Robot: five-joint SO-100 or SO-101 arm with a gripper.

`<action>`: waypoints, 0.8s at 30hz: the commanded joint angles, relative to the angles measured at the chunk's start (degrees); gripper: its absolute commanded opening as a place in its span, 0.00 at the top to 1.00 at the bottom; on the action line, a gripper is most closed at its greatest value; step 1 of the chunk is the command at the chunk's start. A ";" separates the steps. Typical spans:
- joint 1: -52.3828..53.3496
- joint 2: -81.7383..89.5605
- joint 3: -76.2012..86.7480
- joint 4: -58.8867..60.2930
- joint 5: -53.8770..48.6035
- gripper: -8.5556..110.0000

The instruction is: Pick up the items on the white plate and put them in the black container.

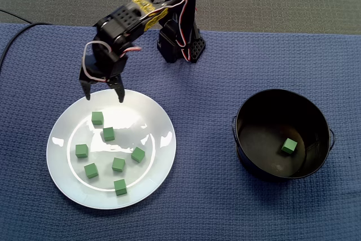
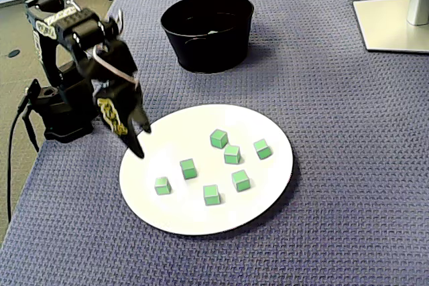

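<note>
Several small green cubes lie on the white plate, among them the cube nearest the arm. My gripper hangs open above the plate's edge on the arm's side, fingers pointing down, with nothing between them. It is a short way from that nearest cube and not touching it. The black container stands apart from the plate, and in a fixed view one green cube lies on its floor.
The arm's black base stands on the blue woven cloth behind the plate. A white monitor foot sits at the far corner in a fixed view. A black cable runs off the table edge by the base.
</note>
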 commanded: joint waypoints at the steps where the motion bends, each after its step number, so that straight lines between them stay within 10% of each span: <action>1: 4.04 -3.34 1.14 -4.66 -3.60 0.66; 24: 1.58 -19.42 -6.59 -14.06 12.74 0.64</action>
